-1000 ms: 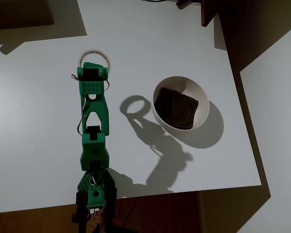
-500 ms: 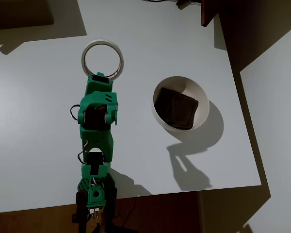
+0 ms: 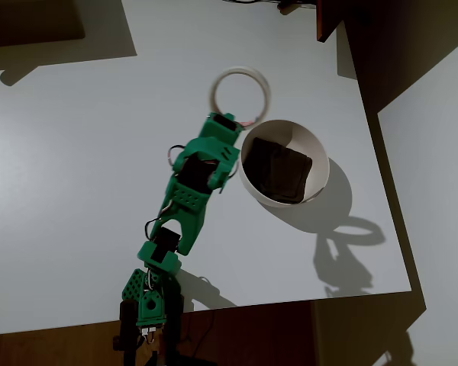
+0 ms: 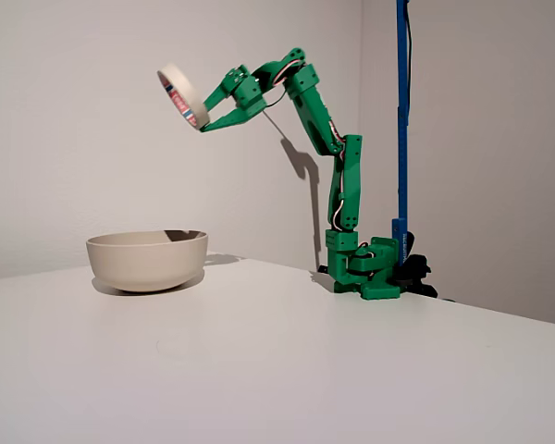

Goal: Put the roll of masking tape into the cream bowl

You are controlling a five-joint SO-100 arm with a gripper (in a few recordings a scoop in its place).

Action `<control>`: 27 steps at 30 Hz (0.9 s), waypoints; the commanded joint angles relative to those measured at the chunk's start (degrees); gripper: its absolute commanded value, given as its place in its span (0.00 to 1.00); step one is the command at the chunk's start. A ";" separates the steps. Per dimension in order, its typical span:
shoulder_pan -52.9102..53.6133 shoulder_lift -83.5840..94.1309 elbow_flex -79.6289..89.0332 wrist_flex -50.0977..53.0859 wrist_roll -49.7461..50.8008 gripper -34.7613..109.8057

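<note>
The green arm (image 3: 189,200) rises from its base at the desk's (image 3: 61,191) 6 o'clock edge in the overhead view and reaches toward 1 o'clock, its jaws (image 3: 239,120) closed on the lower rim of the tape (image 3: 241,97). The tape is carried in the air: in the fixed view the tape (image 4: 179,96) sits high above the desk (image 4: 287,370), tilted, with reddish marks showing on its inner core, and the jaws (image 4: 206,120) pinch it at its 5 o'clock edge. From overhead the ring looks slightly blurred and lies just off the bowl's (image 3: 318,156) rim at about 11 o'clock, its hole showing bare desk rather than the bowl's inside. The bowl rests on the desk right of centre in the overhead view, with a dark brown squarish pad (image 3: 277,171) on its bottom. In the fixed view the bowl (image 4: 148,260) stands at the left, well below the tape and a little to its 7 o'clock, with nothing touching it. The arm's folded links stand upright over the base (image 4: 368,272) at the right of that view, next to a blue upright pole (image 4: 402,120). A ring-shaped shadow (image 3: 351,232) of the tape and arm falls on the desk at the bowl's 5 o'clock in the overhead view.
</note>
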 commanded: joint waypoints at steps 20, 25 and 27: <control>19.78 -29.88 -2.64 -8.79 -6.06 0.18; 22.68 -34.37 -2.64 -7.91 -6.42 0.18; 23.73 -36.12 -2.64 -7.91 -6.68 0.18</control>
